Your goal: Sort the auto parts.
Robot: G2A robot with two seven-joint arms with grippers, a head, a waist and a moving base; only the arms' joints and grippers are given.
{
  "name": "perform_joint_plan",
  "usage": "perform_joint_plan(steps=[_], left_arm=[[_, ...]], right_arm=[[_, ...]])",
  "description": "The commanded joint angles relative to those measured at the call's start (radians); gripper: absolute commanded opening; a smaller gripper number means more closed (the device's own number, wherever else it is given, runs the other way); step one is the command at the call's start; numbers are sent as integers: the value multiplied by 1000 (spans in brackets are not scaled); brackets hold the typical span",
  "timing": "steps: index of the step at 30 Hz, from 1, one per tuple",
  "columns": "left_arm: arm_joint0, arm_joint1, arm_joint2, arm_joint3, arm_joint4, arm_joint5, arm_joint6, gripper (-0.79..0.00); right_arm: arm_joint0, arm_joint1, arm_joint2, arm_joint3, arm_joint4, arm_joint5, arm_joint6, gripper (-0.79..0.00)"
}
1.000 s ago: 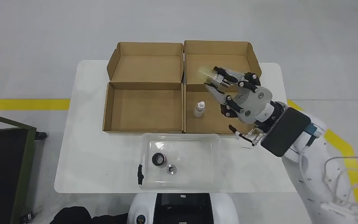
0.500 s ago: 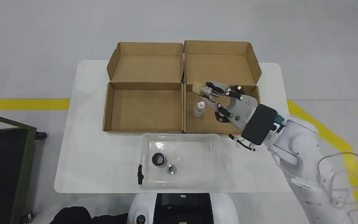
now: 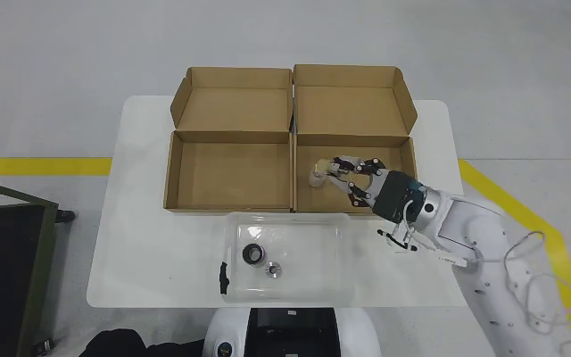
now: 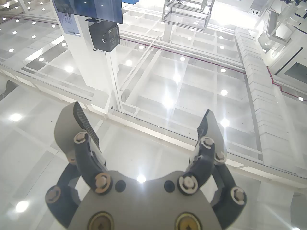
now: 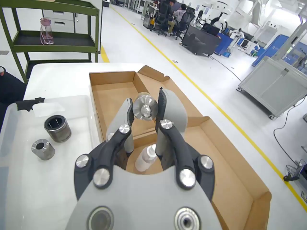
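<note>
Right wrist view: the right gripper (image 5: 145, 108) is clamped on a round silver metal part (image 5: 144, 113). The part's flat end face is turned back toward the wrist, so its axis seems to run along the fingers. Just below the fingers a small white bottle (image 5: 145, 159) stands on the floor of the right cardboard box (image 5: 223, 159). A release here would likely need the bare floor beside the bottle. Off to the side, a clear bin (image 5: 14, 130) holds two more metal parts. In the left wrist view, the left gripper (image 4: 144, 120) has its jaws wide apart and holds nothing. It points at the ceiling, so the right arm is the nearer.
</note>
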Motion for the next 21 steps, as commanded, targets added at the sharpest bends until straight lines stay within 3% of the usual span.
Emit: perform_joint_plan(steps=[1,11,21], left_arm=[[0,0,0,0,0,0,0,0],[0,0,0,0,0,0,0,0],[0,0,0,0,0,0,0,0]], right_arm=[[-20,3,22,5,2,8,15,-785],[-90,18,103,51,8,8,131,-785],[3,19,45,173,41,-43,265,-785]])
